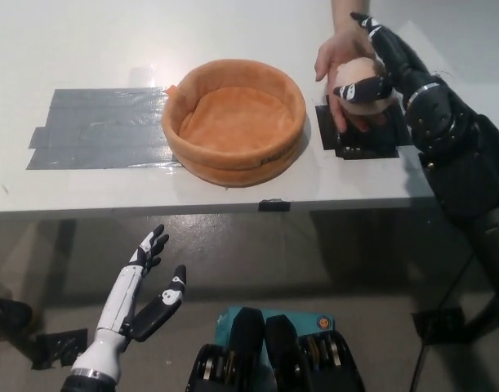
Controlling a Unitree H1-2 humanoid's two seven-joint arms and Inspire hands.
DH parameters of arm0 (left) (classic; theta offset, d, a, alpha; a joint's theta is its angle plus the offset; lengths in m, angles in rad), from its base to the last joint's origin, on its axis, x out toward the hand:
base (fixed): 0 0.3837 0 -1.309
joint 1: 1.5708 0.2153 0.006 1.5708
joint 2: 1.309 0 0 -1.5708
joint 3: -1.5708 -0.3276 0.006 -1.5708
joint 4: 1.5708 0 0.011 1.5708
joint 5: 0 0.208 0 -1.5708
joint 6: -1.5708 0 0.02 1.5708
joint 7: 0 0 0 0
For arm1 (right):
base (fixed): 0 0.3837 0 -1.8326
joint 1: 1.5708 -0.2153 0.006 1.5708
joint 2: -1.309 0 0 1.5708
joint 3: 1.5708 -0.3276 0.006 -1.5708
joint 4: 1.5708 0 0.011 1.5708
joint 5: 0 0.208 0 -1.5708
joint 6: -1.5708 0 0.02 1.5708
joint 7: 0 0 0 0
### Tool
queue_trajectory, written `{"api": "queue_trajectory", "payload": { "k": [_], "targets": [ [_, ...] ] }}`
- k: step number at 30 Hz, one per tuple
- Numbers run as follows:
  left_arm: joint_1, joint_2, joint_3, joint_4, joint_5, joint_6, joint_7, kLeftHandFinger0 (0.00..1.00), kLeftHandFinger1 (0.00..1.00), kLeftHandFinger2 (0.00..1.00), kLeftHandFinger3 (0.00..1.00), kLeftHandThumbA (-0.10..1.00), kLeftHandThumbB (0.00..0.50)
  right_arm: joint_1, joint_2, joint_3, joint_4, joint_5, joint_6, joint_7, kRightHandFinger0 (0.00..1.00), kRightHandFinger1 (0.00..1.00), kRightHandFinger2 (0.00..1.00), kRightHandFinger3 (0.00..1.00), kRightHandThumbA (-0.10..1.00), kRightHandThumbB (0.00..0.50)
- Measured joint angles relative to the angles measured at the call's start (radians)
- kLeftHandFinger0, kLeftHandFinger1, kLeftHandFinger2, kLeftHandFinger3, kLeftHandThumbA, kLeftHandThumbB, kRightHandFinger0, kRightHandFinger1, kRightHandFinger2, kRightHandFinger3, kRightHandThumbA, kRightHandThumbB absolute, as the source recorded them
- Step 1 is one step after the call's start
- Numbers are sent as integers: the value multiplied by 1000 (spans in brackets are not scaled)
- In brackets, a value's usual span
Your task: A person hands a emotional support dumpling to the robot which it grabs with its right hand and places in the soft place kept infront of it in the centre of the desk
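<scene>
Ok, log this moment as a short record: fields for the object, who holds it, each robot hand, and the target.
object: round peach plush dumpling
holder: person's hand cups it above the black tape patch
right hand: black hand open at the dumpling, thumb in front of it
left hand: white hand open, resting below the desk edge
target: orange soft round basket, nothing inside
surface: white desk, grey tape patch left of the basket

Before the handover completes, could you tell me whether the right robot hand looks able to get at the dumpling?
Probably yes: the right robot hand is already at the dumpling, though the person's hand cups it underneath.
</scene>
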Motion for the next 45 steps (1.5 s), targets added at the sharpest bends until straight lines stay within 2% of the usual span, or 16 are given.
{"api": "queue_trajectory", "payload": {
  "k": [14,18,19,20,23,26,27,29,30,31,32,35,36,37,39,45],
  "targets": [
    [-7,0,1,0,-1,1,0,1000,1000,1000,1000,561,0,-16,5,36,170,-3,-9,-4,1000,1000,1000,1000,773,309],
    [-8,0,0,0,0,2,0,1000,1000,1000,1000,516,0,-26,4,39,219,-2,-10,-4,1000,1000,1000,1000,544,274],
    [-8,0,0,0,0,2,0,1000,1000,1000,1000,513,0,-28,4,39,229,-2,-11,-4,1000,1000,1000,1000,182,254],
    [-8,0,0,0,0,2,0,1000,1000,1000,1000,513,0,-34,4,39,247,-1,-11,-4,918,999,1000,1000,-66,228],
    [-8,0,0,0,0,1,0,1000,1000,1000,1000,515,0,-50,4,39,294,0,-12,-6,830,944,896,699,-100,201],
    [-9,0,1,0,0,2,0,1000,1000,1000,1000,540,0,-56,3,44,313,-2,-17,-19,424,561,527,493,-100,176],
    [-10,0,1,0,0,2,0,1000,1000,1000,1000,542,0,-57,3,45,318,-3,-23,-25,300,467,527,532,-100,176],
    [-12,0,1,0,0,2,0,1000,1000,1000,1000,543,0,-59,3,45,331,-3,-37,-45,473,478,593,677,-100,169],
    [-12,0,1,0,0,1,0,1000,1000,1000,1000,545,0,-60,3,45,341,-3,-45,-58,182,285,564,709,-100,176],
    [-12,0,1,0,0,2,0,1000,1000,1000,1000,546,0,-60,3,44,347,-2,-53,-68,99,259,671,775,-100,166],
    [-13,0,1,0,0,2,0,1000,1000,1000,1000,548,0,-60,4,43,353,-1,-61,-77,20,272,828,842,-100,164],
    [-17,0,2,0,-1,1,0,1000,1000,1000,1000,547,0,-60,5,40,365,1,-82,-106,0,356,892,796,-100,228],
    [-18,0,2,0,-2,1,0,1000,1000,1000,1000,548,0,-60,5,35,365,2,-89,-114,152,584,983,795,-100,231],
    [-19,0,2,0,-3,1,0,1000,1000,1000,1000,548,0,-60,6,24,365,5,-98,-127,216,625,970,795,-100,233],
    [-20,0,3,0,-3,1,0,1000,1000,1000,1000,551,0,-60,7,8,362,7,-118,-146,10,443,870,783,-100,181],
    [-21,0,4,0,-3,2,0,1000,1000,1000,1000,568,0,-52,8,-14,234,6,-166,-208,11,614,910,1000,-100,147]
  ]
}}
